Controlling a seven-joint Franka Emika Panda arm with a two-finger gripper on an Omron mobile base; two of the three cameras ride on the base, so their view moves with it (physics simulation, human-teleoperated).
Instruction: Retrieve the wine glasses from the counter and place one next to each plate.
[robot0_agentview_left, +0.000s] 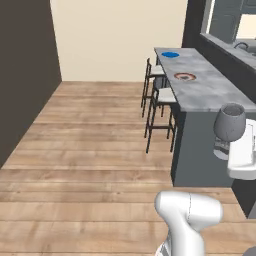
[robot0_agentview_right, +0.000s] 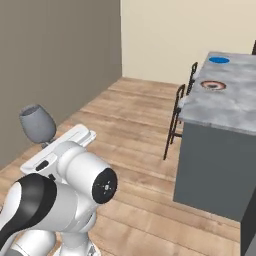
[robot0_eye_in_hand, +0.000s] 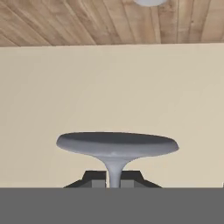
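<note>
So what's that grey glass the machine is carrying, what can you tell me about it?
It is a wine glass, solid grey and not see-through: a rounded bowl, a thin stem and a flat round foot. It looks like glass and seems empty. It stands upright in the air, off any surface, with the gripper shut on its stem just under the foot in the hand view. Nothing else touches it; the grey-topped bar lies beyond it.

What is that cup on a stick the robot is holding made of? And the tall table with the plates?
The wine glass looks like grey glass, smooth and opaque. The bar top looks like polished marble, judging by its grey veining, though it may be an imitation. The floor looks like wood planks with visible grain.
</note>
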